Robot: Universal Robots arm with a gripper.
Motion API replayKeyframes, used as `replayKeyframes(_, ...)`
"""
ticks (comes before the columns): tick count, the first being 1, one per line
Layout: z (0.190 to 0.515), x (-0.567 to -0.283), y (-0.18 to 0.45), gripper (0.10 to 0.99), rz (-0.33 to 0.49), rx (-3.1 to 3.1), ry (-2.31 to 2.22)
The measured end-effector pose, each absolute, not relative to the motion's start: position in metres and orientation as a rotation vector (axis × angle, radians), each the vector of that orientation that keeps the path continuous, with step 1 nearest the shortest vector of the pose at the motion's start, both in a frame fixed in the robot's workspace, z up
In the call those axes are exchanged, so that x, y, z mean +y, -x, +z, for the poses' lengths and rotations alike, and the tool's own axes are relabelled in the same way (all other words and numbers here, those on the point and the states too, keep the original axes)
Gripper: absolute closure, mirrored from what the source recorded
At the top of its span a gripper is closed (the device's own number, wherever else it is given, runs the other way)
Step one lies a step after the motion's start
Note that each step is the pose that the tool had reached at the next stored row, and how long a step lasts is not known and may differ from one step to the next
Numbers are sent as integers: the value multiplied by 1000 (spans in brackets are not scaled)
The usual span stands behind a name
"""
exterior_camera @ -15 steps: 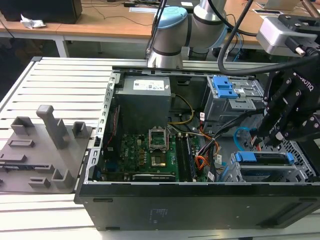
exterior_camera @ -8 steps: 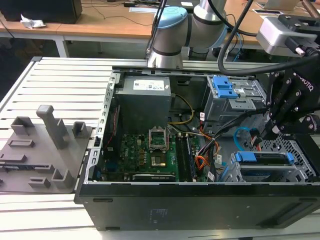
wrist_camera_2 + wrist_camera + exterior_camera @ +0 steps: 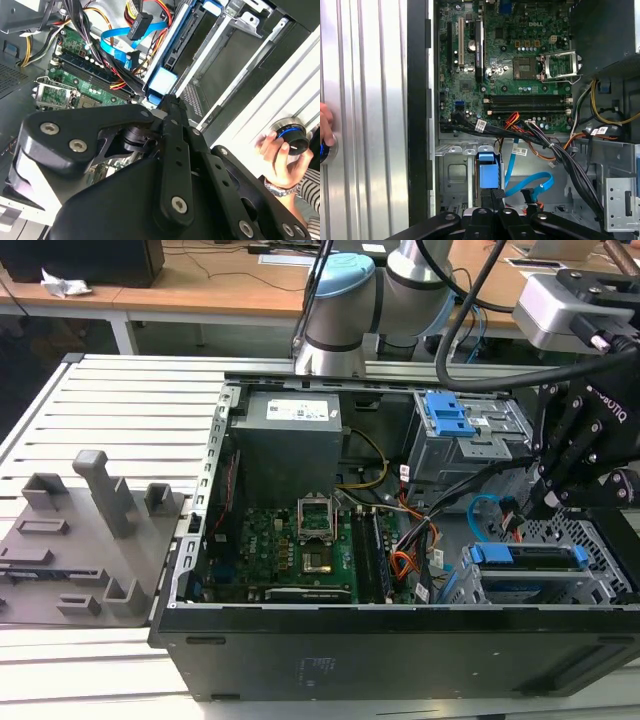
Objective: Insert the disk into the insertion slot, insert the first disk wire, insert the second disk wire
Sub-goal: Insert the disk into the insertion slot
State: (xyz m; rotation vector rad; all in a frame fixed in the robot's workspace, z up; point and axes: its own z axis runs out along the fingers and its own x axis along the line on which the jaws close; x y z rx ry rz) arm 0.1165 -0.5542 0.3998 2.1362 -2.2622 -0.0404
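Over at the exterior view's right, the disk [image 3: 525,557] already sits in the insertion slot [image 3: 603,540], its blue carrier end showing. The gripper [image 3: 169,101] has its fingers pinched together, empty, just beside that end. The blue data cable [image 3: 532,184] lies loose nearby, so both wires look left to do.

Board: green circuit board [image 3: 520,65] in black case [image 3: 417,100].
Disk: bright blue plastic carrier end [image 3: 486,174], just off the board, inside grey sheet-metal cage [image 3: 451,172].
Hand [image 3: 325,124]: on slatted silver table [image 3: 370,100], well apart from the board.
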Motion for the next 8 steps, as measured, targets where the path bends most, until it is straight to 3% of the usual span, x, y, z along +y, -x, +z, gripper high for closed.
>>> replayKeyframes(8,383,-552,-127,980,-42,-2260,-2134)
